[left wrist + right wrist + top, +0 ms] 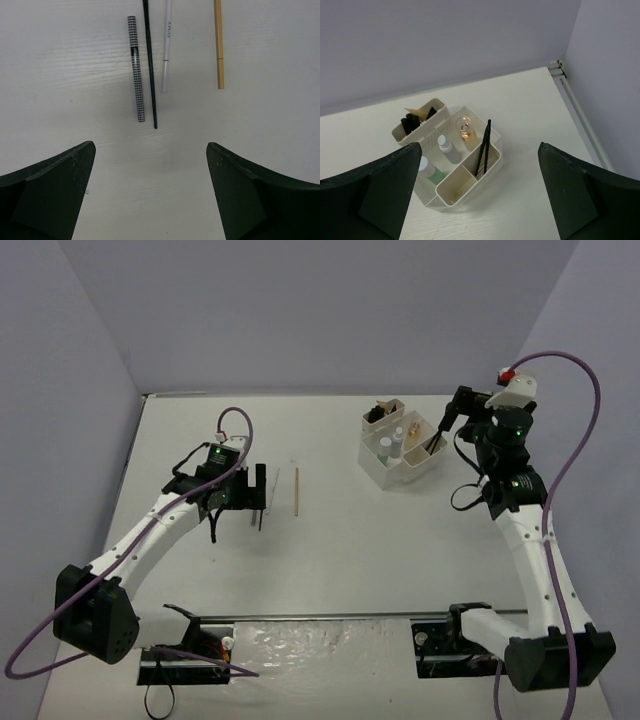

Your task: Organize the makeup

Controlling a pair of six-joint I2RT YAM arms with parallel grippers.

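- Pencils, four, lie on the worktop (60,75): checkered pencil (136,67), black pencil (150,65), white pencil (166,47), tan pencil (219,45).
- Three bottles stand in the white box (470,196): amber bottle (464,127), grey bottle (448,149), green bottle (432,172); two black sticks (483,147) lean beside them.
- Left tool (150,150) gapes wide over the pencils; right tool (477,150) wide, empty, over the box.

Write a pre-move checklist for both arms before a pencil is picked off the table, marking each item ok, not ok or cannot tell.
1. Open, empty left gripper: ok.
2. Open, empty right gripper above the white box: ok.
3. The black stick standing inside a box compartment: ok.
4. The tan pencil lying apart from its neighbours: ok.
5. The checkered pencil and black pencil separated enough for a single grasp: not ok, nearly touching.
6. Height of left gripper above the pencils: cannot tell.
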